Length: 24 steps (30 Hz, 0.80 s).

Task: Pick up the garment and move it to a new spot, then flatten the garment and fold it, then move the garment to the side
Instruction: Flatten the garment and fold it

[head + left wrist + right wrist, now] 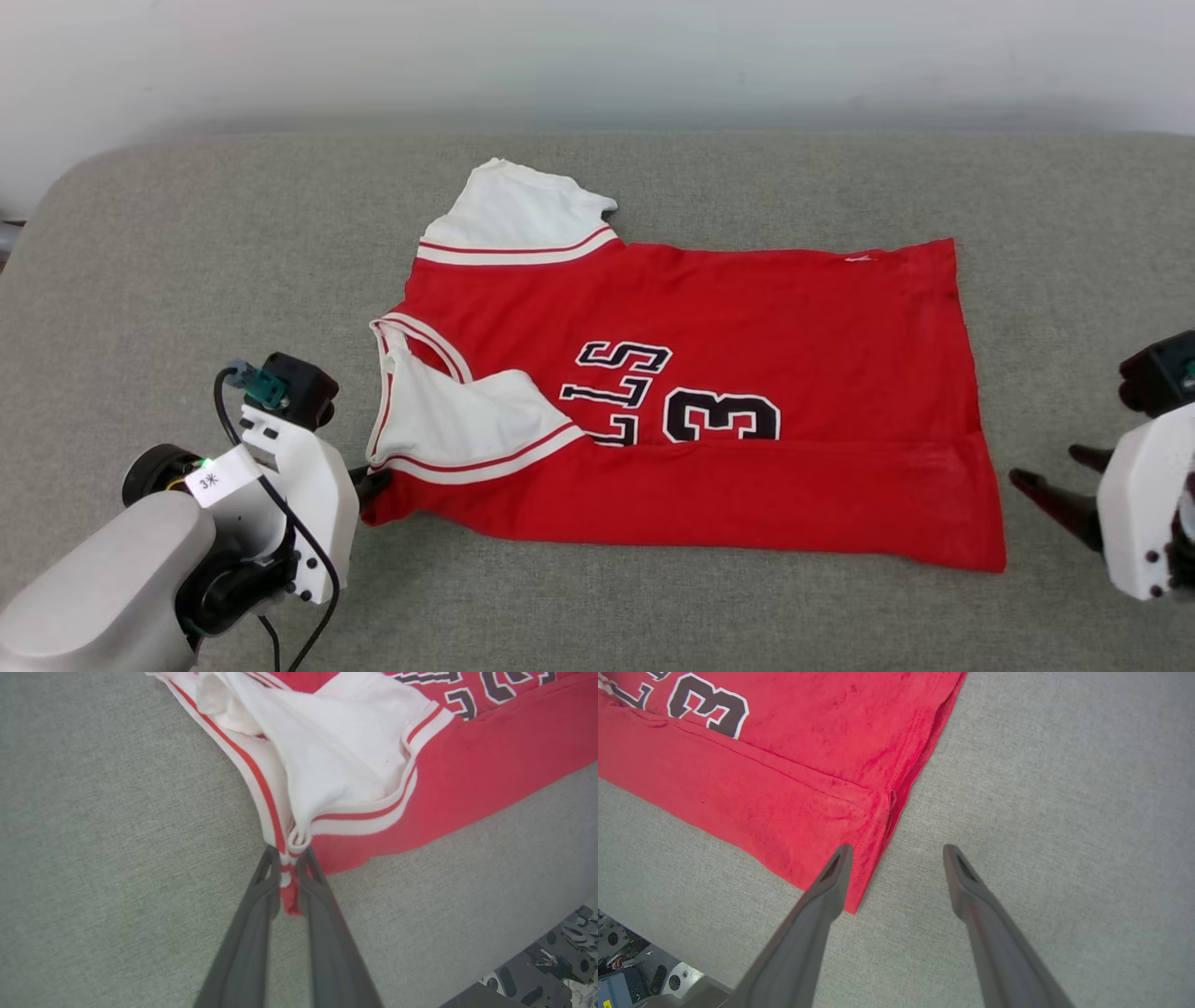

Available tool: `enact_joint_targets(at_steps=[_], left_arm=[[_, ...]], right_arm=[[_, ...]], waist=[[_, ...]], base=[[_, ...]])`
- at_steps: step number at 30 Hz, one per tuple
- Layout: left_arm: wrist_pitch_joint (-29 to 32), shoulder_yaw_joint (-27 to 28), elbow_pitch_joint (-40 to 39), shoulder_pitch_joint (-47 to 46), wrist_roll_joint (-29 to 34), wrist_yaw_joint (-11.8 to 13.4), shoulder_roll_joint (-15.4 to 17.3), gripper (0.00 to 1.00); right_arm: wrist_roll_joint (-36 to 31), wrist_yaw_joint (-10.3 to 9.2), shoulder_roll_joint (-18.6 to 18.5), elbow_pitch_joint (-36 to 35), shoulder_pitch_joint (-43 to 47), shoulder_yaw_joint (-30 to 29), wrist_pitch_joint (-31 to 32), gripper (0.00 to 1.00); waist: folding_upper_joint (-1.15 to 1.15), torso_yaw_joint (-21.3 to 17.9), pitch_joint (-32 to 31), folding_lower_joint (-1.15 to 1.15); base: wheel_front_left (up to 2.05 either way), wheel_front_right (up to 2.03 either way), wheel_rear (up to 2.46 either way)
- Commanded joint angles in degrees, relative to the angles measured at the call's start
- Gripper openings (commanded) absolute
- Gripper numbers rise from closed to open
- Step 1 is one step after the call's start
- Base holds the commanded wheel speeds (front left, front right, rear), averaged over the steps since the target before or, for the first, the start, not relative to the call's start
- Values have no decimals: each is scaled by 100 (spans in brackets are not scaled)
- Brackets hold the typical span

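garment (709,373) lies flat on the grey cushion (187,280), left gripper (288,877) pinched shut on its striped shoulder corner, right gripper (897,851) wide open and empty at the near hem corner; light, limp cloth, so hold those 2 corners.

Open grey surface (187,280) lies all around the garment (794,308).

1. This looks like a robotics lab or test room, not a home.
2. A wide grey woven-fabric padded surface (168,280) with a rounded far-left corner stands against a plain white wall (597,56).
3. Past its near edge, dark perforated metal hardware (556,961) shows.
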Motion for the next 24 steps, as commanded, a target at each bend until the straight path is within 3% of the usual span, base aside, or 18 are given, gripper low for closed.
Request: enact_joint_targets(at_steps=[1, 11, 19, 20, 21, 22, 24], left_arm=[[-26, 12, -94, 0, 53, 49, 47, 0], [-61, 37, -315, -107, 134, 159, 52, 0], [-267, 24, -133, 48, 86, 163, -103, 0], [-297, 19, -95, 78, 76, 155, -115, 0], [-314, 18, -55, 108, 58, 150, -122, 0], [-344, 21, -15, 140, 40, 143, -122, 0], [-403, 40, 42, 198, 7, 124, -100, 0]], right_arm=[[-73, -5, 143, 143, 35, 54, 29, 100], [-161, -5, 650, 935, -155, 453, -161, 100], [-54, -3, 1028, 1696, -128, 1010, -715, 100], [-23, -3, 1007, 1731, -131, 1073, -809, 49], [-29, -2, 955, 1729, -157, 1127, -932, 9], [-12, -2, 901, 1734, -181, 1167, -1038, 0], [21, -2, 781, 1714, -229, 1214, -1258, 0]], waist=[[0, 36, 60, 0], [0, 143, 348, 0], [0, 176, 436, 0], [0, 168, 413, 0], [0, 158, 387, 0], [0, 145, 351, 0], [0, 109, 264, 0]], base=[[0, 0, 0], [0, 0, 0], [0, 0, 0], [0, 0, 0], [0, 0, 0], [0, 0, 0], [0, 0, 0]])
